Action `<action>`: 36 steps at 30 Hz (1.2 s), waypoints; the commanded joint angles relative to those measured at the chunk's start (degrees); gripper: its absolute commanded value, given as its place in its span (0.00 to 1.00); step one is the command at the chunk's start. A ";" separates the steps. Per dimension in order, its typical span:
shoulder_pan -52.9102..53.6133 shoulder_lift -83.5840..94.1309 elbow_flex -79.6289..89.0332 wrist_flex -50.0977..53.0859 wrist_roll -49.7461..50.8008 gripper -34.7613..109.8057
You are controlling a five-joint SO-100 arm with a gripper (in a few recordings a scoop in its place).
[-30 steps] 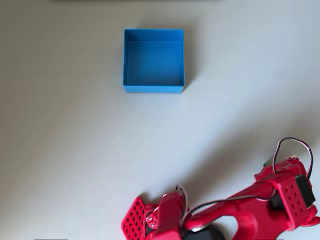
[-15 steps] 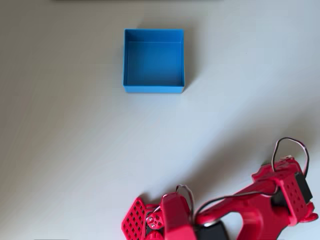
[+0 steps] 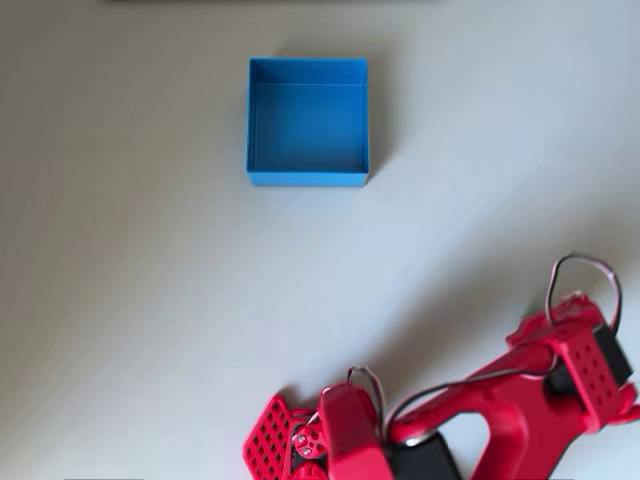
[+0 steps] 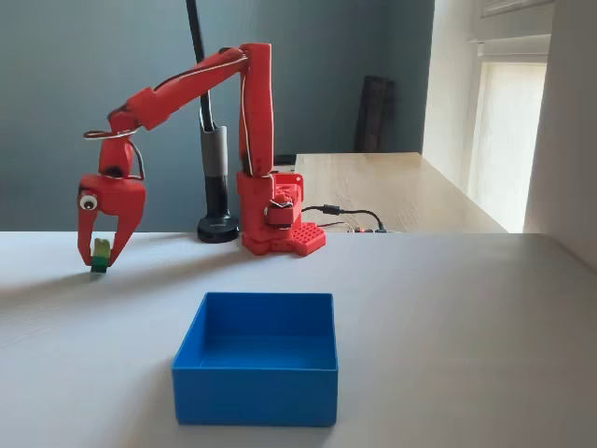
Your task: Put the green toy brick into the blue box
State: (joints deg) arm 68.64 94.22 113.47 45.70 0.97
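Observation:
At the left of the fixed view my red gripper (image 4: 99, 263) points straight down, shut on the green toy brick (image 4: 99, 252), which sits between the fingertips at or just above the table. Whether the brick touches the table I cannot tell. In the overhead view the wrist (image 3: 585, 370) is at the lower right and covers most of the brick. The blue box (image 3: 307, 179) stands open-topped and holds nothing, far from the gripper at the upper middle. In the fixed view the blue box (image 4: 254, 397) is near the front, to the right of the gripper.
The arm's red base (image 4: 280, 229) stands at the back of the white table, seen at the bottom edge (image 3: 275, 445) from overhead. A black pole on a round foot (image 4: 216, 224) is beside it. A wooden desk (image 4: 392, 187) with cables lies behind.
The wrist section has shifted slightly at the lower right. A sliver of green beside it in the oldest frame now shows only faintly. The box has not moved.

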 commanded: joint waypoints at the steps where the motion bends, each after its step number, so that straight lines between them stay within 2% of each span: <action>1: -4.22 1.76 -9.67 10.20 -0.79 0.27; 9: -19.42 2.37 -30.67 35.77 0.00 0.27; 13: -28.48 1.85 -39.81 44.03 -1.23 0.27; 28: -57.30 1.49 -42.36 44.47 -3.60 0.27; 36: -64.86 1.23 -39.90 36.74 -4.66 0.27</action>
State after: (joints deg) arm 5.62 94.04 74.44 85.96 -2.55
